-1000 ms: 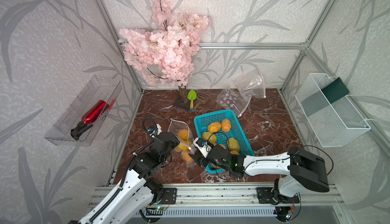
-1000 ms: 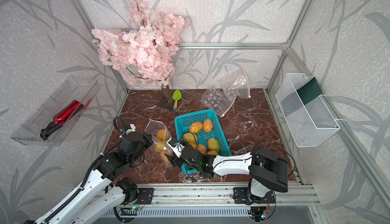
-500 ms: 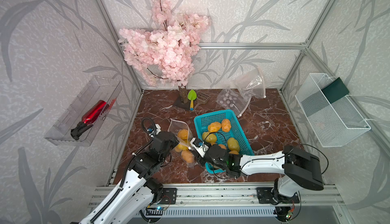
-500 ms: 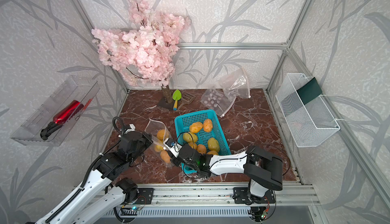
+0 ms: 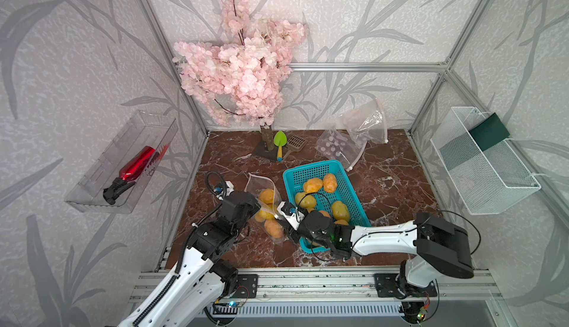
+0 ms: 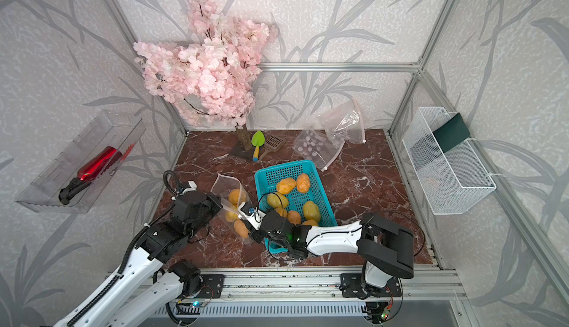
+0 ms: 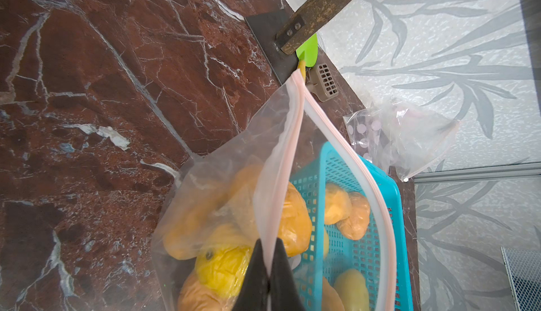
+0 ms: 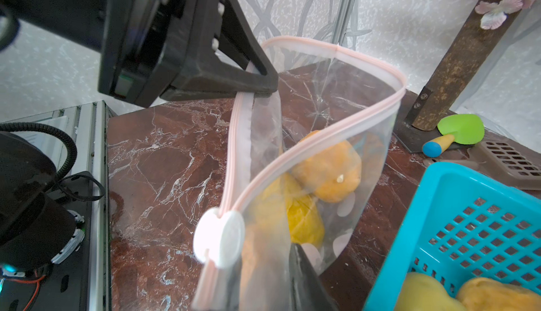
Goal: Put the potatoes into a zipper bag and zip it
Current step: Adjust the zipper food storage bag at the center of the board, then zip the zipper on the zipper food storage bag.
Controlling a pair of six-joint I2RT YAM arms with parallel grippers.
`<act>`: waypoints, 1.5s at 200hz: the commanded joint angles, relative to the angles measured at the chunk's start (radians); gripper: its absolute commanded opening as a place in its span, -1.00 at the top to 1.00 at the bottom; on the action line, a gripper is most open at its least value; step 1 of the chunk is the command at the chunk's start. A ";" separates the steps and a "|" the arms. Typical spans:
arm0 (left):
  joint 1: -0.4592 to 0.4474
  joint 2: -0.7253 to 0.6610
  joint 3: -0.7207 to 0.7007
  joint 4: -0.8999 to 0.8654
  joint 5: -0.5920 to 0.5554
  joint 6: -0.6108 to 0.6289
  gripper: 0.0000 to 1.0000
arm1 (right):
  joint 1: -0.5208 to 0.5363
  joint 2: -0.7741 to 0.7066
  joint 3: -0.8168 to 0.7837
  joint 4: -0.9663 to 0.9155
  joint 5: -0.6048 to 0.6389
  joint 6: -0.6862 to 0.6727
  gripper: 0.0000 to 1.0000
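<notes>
Precariously, an open bag (image 5: 261,183) hangs by one lip, with the potatoes (image 5: 267,195) split between it and the basket (image 5: 311,168).

The left gripper (image 7: 269,254) is clamped tight on one zip strip (image 7: 284,163). The right gripper (image 8: 268,268) sits narrowed around the film just under the white slider (image 8: 222,242), though I cannot tell whether it truly bites. A few potatoes lie in the bag and about six more in the basket, so zipping now would strand those. If the right arm tugs, the thin strip could slip from the left's pinch; the bag would slump and potatoes could roll onto the table (image 5: 394,187). The basket wall stands just beside the bag, and the right arm lies over its near corner. Free room lies on the bag's other side, toward the table's left edge.
</notes>
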 commanded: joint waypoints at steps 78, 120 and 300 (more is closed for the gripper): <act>0.017 0.000 0.004 -0.027 0.012 -0.020 0.91 | -0.001 -0.050 0.059 -0.053 -0.028 -0.012 0.90; 0.017 -0.015 0.114 -0.201 0.083 -0.064 -0.07 | -0.001 -0.075 0.085 -0.119 -0.001 -0.017 1.00; 0.007 0.248 0.371 -0.398 0.558 -0.065 0.00 | 0.000 -0.086 0.061 -0.090 -0.026 -0.092 1.00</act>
